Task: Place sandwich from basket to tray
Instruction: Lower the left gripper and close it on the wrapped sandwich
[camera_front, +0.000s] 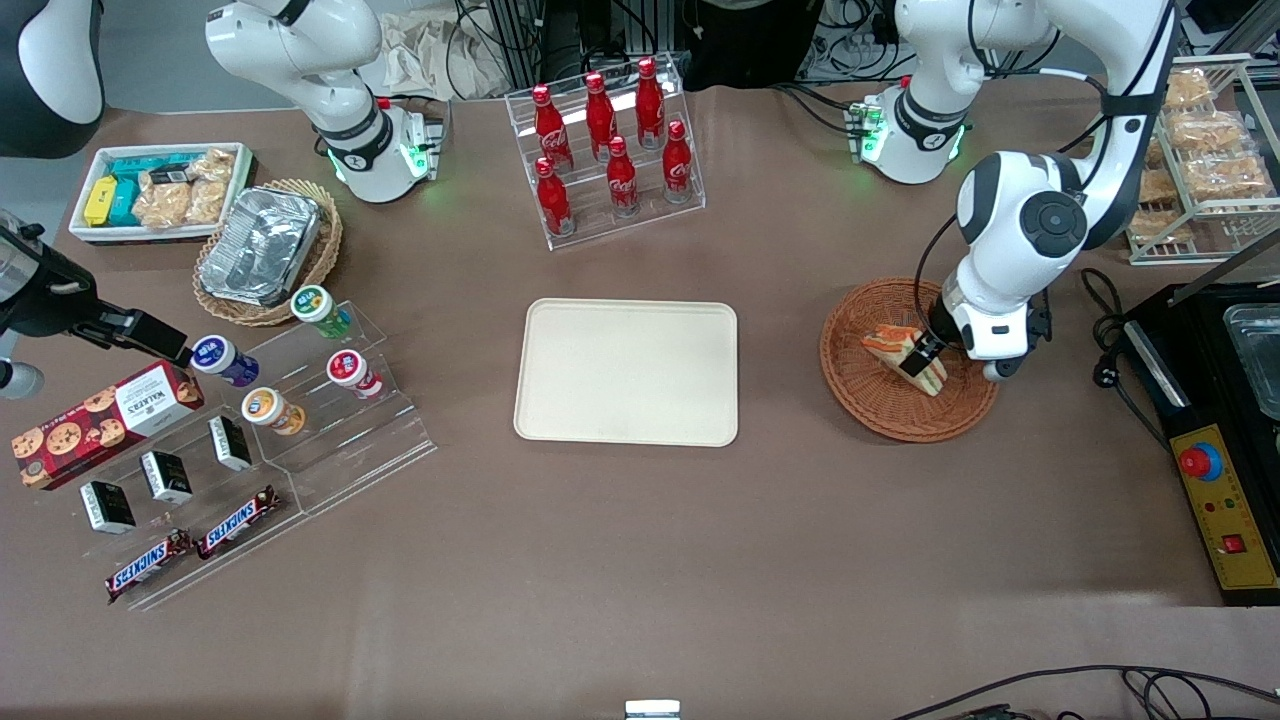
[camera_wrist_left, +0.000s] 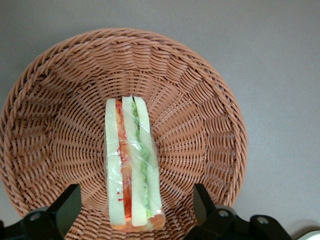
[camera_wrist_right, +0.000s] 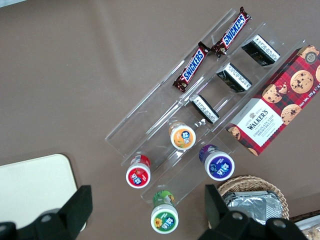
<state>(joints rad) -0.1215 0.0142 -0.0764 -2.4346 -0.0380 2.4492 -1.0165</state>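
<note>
The sandwich (camera_front: 888, 341), a wrapped wedge of white bread with red and green filling, lies in the reddish-brown wicker basket (camera_front: 880, 415) toward the working arm's end of the table. My gripper (camera_front: 925, 356) hangs high over the basket, open, well above the sandwich. In the left wrist view the sandwich (camera_wrist_left: 131, 160) lies on its edge between the two black fingers (camera_wrist_left: 64, 206), with a gap on each side, and the basket (camera_wrist_left: 210, 125) surrounds it. The cream tray (camera_front: 627, 372) sits bare at the table's middle, beside the basket.
A clear rack of red cola bottles (camera_front: 612, 150) stands farther from the front camera than the tray. Toward the parked arm's end are a foil container in a tan basket (camera_front: 262, 248), a clear stand with cups (camera_front: 330, 385) and Snickers bars (camera_front: 236, 522). A black control box (camera_front: 1215, 490) flanks the basket.
</note>
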